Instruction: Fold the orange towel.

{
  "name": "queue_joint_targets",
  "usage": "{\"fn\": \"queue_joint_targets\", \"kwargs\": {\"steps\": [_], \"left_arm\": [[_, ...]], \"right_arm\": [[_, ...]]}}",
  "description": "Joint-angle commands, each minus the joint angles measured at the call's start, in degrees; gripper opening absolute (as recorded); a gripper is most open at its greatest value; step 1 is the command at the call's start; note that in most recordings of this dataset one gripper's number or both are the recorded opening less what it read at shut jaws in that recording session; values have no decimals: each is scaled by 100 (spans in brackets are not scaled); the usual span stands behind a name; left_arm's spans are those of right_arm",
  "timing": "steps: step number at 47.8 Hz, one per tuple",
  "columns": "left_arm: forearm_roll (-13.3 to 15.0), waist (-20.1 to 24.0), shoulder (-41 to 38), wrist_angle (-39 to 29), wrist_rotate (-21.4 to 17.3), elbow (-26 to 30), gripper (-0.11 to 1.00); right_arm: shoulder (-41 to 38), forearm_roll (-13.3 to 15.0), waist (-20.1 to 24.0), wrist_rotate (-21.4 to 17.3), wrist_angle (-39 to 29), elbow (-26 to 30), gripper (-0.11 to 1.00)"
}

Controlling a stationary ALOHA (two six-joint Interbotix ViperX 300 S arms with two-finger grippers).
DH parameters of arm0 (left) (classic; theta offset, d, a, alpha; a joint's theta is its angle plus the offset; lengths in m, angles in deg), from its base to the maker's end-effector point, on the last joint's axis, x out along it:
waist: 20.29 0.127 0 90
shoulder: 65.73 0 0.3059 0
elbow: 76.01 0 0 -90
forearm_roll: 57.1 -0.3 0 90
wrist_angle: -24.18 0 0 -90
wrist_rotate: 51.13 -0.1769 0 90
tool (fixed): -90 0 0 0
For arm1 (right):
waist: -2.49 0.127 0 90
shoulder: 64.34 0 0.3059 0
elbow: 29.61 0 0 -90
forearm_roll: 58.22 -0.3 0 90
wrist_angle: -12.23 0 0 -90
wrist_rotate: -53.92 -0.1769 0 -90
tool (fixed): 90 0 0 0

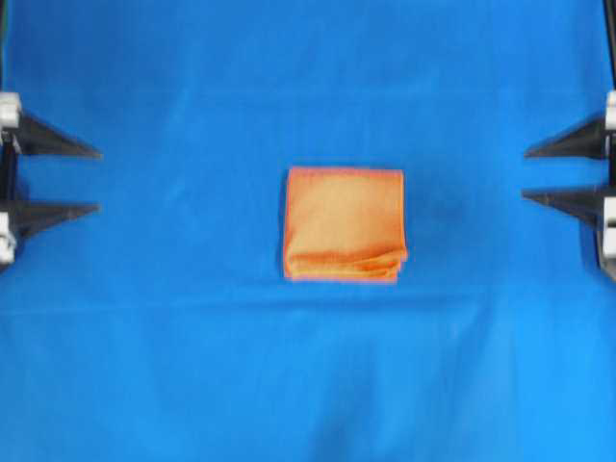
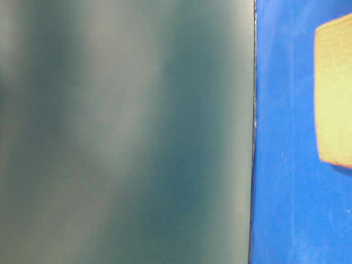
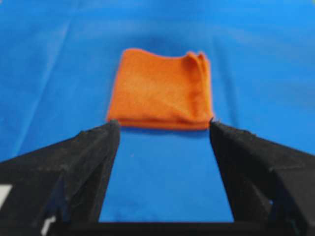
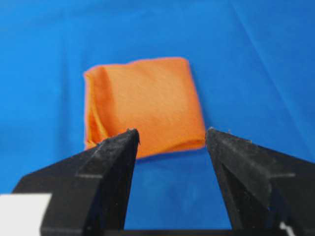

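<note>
Blue cloth (image 1: 192,366) covers the whole work surface, with a faint crease running across the lower middle of the overhead view. Just right of centre in that view lies the orange towel (image 1: 344,224), already a compact, squarish stack of several layers; its loose edges show along the lower side, slightly fanned at the lower right corner. Nothing touches it.

At the left edge of the overhead frame the left gripper (image 1: 53,178) stands wide open and empty, well apart from the towel. At the right edge the right gripper (image 1: 573,171) is likewise spread wide, holding nothing. Both wrist views show blue cloth between the fingers and the towel beyond their tips.

Judging by the stacked layers, the folding looks done, and the step in hand is parking the arms. To do that well, keep both claws clear of the cloth so no fingertip drags the backdrop and disturbs the stack. The fanned corner is the only untidiness; a light press there would square it, if neatness matters.
</note>
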Motion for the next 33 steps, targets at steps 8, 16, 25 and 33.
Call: {"fn": "queue_joint_targets", "kwargs": {"steps": [8, 16, 25, 33], "left_arm": [[-18, 26, 308, 18, 9, -220, 66], [-18, 18, 290, 18, 0, -229, 66], [-18, 18, 290, 18, 9, -220, 66], [-18, 18, 290, 26, 9, -220, 66]], "right_arm": [[-26, -26, -272, -44, 589, -272, 61], [-53, -26, -290, -44, 624, -290, 61], [-53, -26, -290, -44, 633, -281, 61], [-62, -26, -290, -44, 624, -281, 61]]}}
